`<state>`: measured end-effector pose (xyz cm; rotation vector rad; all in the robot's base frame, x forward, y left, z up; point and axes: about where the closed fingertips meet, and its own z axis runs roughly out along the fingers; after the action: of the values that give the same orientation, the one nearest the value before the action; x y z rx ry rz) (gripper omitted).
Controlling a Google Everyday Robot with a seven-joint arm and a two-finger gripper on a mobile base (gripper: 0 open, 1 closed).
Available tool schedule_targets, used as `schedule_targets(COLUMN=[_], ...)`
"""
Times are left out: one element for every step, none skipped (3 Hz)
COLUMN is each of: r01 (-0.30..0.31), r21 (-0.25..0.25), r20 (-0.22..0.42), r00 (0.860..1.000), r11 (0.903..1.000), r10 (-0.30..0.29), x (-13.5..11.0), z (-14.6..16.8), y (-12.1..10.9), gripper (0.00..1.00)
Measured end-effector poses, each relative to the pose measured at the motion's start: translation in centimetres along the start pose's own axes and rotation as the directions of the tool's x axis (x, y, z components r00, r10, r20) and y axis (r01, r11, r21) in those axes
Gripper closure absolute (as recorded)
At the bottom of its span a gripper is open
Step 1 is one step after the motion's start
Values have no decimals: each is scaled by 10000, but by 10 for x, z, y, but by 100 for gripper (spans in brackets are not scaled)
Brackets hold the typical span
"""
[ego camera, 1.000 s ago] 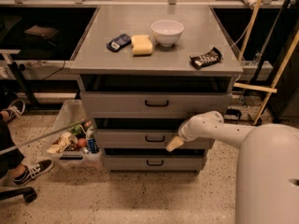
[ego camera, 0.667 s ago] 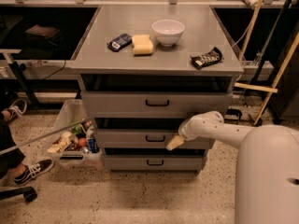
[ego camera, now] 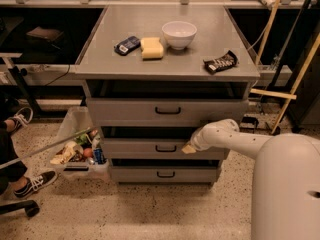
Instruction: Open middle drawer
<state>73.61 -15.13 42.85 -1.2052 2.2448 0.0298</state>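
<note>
**So, claw parked at the middle drawer, just right of the handle**

Okay, starting closest: the robot's big white body (ego camera: 285, 184) fills the bottom right corner. Its white arm (ego camera: 222, 133) reaches left toward the grey drawer unit. The claw (ego camera: 188, 148) is the yellowish tip at the end of that arm. It sits at the front of the middle drawer (ego camera: 130, 148), just right of the small black bar handle (ego camera: 165, 148) and not on it. Honestly can't tell how the claw is set, or whether it actually touches the drawer front.

The middle drawer front lines up about flush with the other two. The bottom drawer (ego camera: 165, 174) is right below it and the top drawer (ego camera: 167, 110) above, with a dark gap over each one.

Off to the left on the speckled floor there's someone's sneaker (ego camera: 34, 182). A clear bin (ego camera: 67, 126) stuffed with bits and pieces stands beside the drawer unit, and a thin pole (ego camera: 45, 149) runs at a slant across it.

Further back, on the counter (ego camera: 165, 66):
- a dark snack wrapper (ego camera: 220, 62) near the right edge
- a yellow sponge (ego camera: 152, 48) around the middle
- a small dark blue packet (ego camera: 127, 45) just left of the sponge
- a white bowl (ego camera: 179, 34) just right of the sponge, a bit farther back

Some wooden sticks (ego camera: 272, 93) lean on the right side, past the counter.
</note>
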Motion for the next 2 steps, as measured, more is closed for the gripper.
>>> schedule_targets(r01=[0,-2], r21=[-2,-8], r20=[-1,-4], r00=[10000,10000], r11=[10000,10000], r10=[0,2], x=[0,0], z=[0,0], y=[0,0], gripper=[65,88])
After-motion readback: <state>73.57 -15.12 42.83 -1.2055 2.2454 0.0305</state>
